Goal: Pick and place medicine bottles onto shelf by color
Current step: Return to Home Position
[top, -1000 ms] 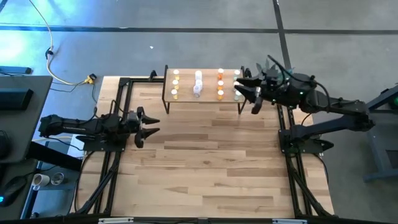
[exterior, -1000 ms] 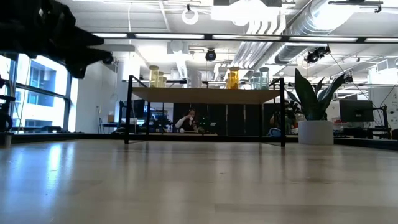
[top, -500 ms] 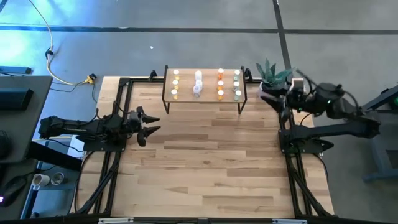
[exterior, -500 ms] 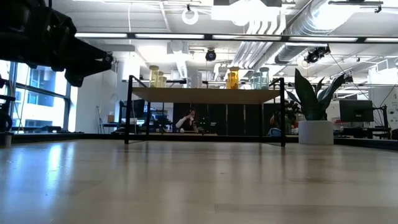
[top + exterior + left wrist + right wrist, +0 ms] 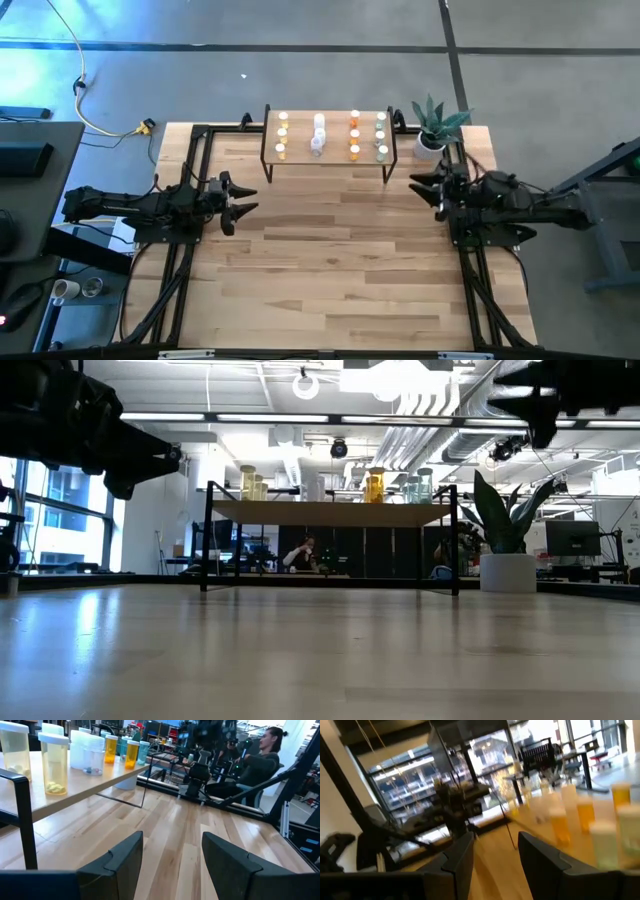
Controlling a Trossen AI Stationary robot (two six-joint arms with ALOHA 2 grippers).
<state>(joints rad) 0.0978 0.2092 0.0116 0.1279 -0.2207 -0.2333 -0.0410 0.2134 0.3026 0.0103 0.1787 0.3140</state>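
On the shelf (image 5: 300, 137) the medicine bottles (image 5: 318, 132) stood in four lines by color. As far as I could count, there were three yellow, three white, three orange and three pale green. The left gripper (image 5: 244, 203) and right gripper (image 5: 424, 189) hung at the sides of the surface (image 5: 330, 260), fingers apart, both empty.

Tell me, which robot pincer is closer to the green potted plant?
Right. The right pincer hangs close to the potted plant, on the right side of the table. The left pincer is far away across the table, on its left side.
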